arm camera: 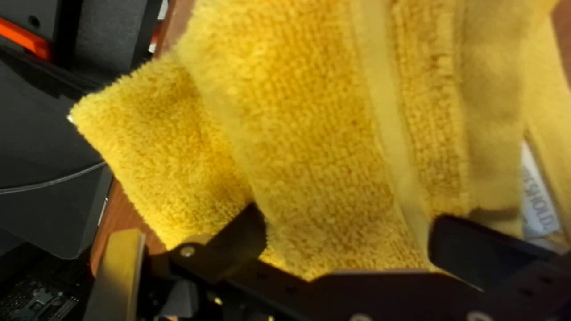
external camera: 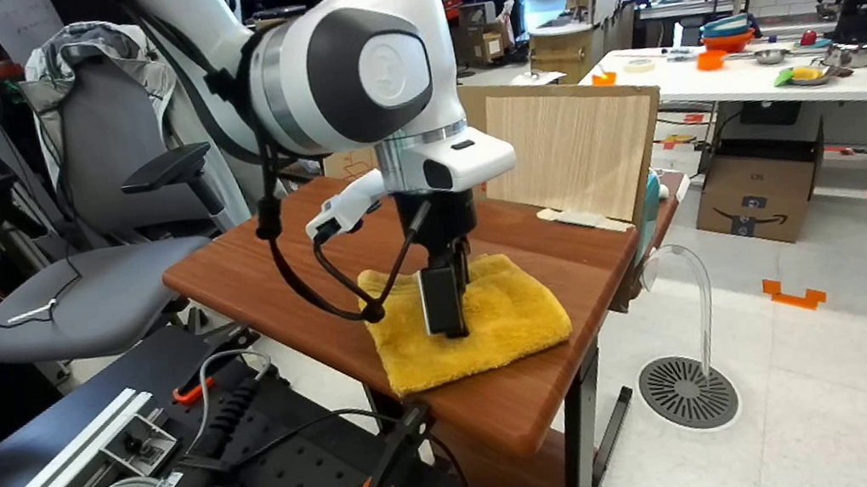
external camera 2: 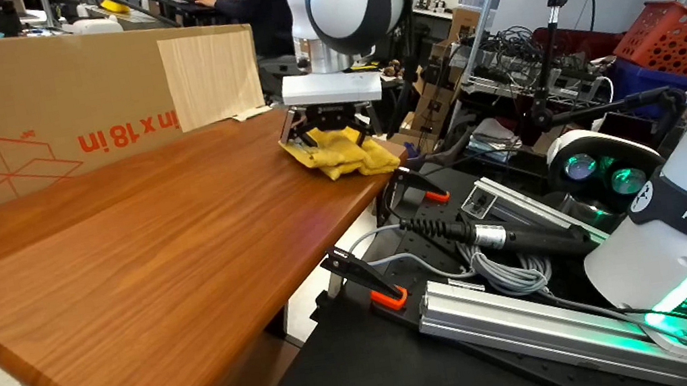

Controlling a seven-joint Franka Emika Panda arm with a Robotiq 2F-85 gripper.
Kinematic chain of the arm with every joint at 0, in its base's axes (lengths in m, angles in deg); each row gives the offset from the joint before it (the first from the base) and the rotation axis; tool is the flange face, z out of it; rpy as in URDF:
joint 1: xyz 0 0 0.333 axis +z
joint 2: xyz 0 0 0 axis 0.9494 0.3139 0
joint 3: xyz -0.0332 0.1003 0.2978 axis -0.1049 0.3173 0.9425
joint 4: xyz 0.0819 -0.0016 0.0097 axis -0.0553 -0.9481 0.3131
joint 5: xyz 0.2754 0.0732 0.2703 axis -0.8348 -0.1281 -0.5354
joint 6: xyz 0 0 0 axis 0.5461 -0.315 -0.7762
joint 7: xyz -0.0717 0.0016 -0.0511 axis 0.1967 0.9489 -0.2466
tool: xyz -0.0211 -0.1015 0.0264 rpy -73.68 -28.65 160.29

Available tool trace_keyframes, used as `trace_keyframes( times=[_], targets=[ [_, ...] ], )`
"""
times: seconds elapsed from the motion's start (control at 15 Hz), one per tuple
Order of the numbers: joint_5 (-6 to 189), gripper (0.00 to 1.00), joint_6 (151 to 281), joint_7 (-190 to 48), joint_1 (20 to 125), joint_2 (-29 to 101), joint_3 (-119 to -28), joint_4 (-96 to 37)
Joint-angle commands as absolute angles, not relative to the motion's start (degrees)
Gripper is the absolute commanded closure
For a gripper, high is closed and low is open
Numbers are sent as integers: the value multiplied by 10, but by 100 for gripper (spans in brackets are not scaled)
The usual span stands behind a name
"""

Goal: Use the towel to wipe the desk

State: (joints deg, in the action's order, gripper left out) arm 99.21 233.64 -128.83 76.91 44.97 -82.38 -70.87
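Yellow towel (external camera: 518,321) is on the wooden desk (external camera 2: 159,282), folded and bunched, near a corner. Claw (arm camera: 345,236) points down right over it, tips at cloth level. Fingers (arm camera: 243,236) spread well apart, folds between them; can't tell how firmly they touch the cloth. White label (arm camera: 537,198) shows beside one finger. Cardboard panel (external camera 2: 116,84) stands along one long side.

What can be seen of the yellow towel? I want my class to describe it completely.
The towel is yellow and fluffy, like terry cloth, with a smoother band and a white printed label. Folded in overlapping layers and somewhat rumpled, it lies on the brown wood-look desk, by the edge near a corner. The jaws stand apart, reaching down with cloth between them, apparently touching it.
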Motion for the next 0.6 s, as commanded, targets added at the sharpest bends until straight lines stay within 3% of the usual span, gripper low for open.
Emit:
trace_keyframes(
  times=[0.0, 0.27, 0.33, 0.53],
  targets=[
    [982, 0, 2411, -1262, 763, 335, -833, -816],
    [942, 0, 2470, -1221, 738, 211, -815, -894],
    [967, 0, 2444, -1252, 752, 294, -825, -832],
    [958, 0, 2448, -1237, 728, 228, -805, -871]
  ],
)
